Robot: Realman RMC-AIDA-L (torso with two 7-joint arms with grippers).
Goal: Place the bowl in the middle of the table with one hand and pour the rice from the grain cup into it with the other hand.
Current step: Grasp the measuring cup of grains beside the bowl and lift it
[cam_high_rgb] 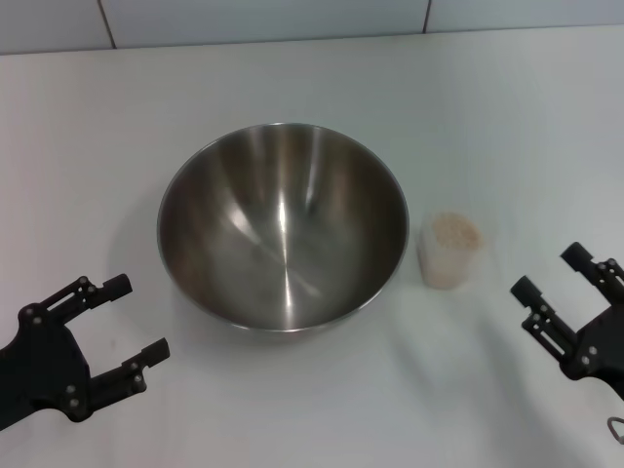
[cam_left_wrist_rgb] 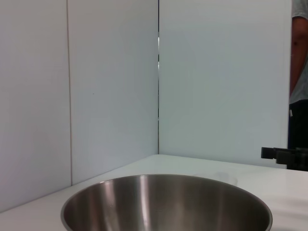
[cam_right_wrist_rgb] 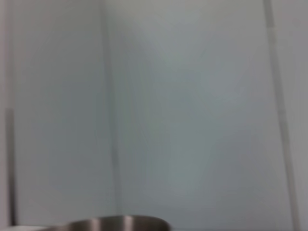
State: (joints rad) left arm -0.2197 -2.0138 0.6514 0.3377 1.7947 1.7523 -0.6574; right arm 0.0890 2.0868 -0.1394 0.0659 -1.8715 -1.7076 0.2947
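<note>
The steel bowl (cam_high_rgb: 283, 229) stands upright in the middle of the white table (cam_high_rgb: 292, 68), with nothing inside it. Its rim also shows in the left wrist view (cam_left_wrist_rgb: 166, 202) and the right wrist view (cam_right_wrist_rgb: 120, 224). Just right of the bowl stands the small clear grain cup (cam_high_rgb: 449, 250), filled with pale rice (cam_high_rgb: 454, 232). My left gripper (cam_high_rgb: 136, 320) is open at the near left, short of the bowl and holding nothing. At the near right my right gripper (cam_high_rgb: 554, 273) is open too, a little right of the cup.
Grey-white tiles (cam_high_rgb: 263, 18) run along the table's far edge. White wall panels (cam_left_wrist_rgb: 110, 82) rise behind the table. A person (cam_left_wrist_rgb: 299, 72) stands at the edge of the left wrist view, beyond the right gripper (cam_left_wrist_rgb: 284, 155).
</note>
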